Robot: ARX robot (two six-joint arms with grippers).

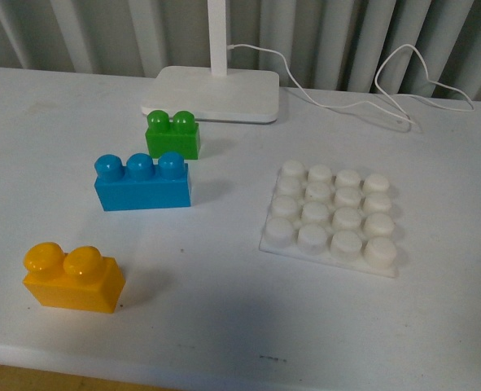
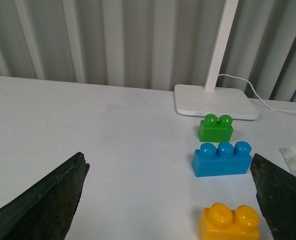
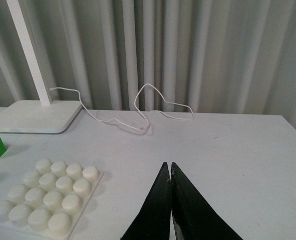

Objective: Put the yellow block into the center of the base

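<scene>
The orange-yellow plastic two-bump block [image 1: 73,277] sits bumps up, long side running left to right, at the near left of the white table [image 1: 207,309], well apart from the flat white bumpy base [image 1: 330,216]. Grey curtains [image 1: 346,32] hang behind. The left gripper [image 2: 168,162] gapes wide, empty; the right gripper [image 3: 170,172] is pinched closed, empty.

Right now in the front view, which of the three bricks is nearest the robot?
The yellow block, two studs, at the front left. The blue three-stud brick and the green brick sit farther back, toward the lamp foot.
</scene>
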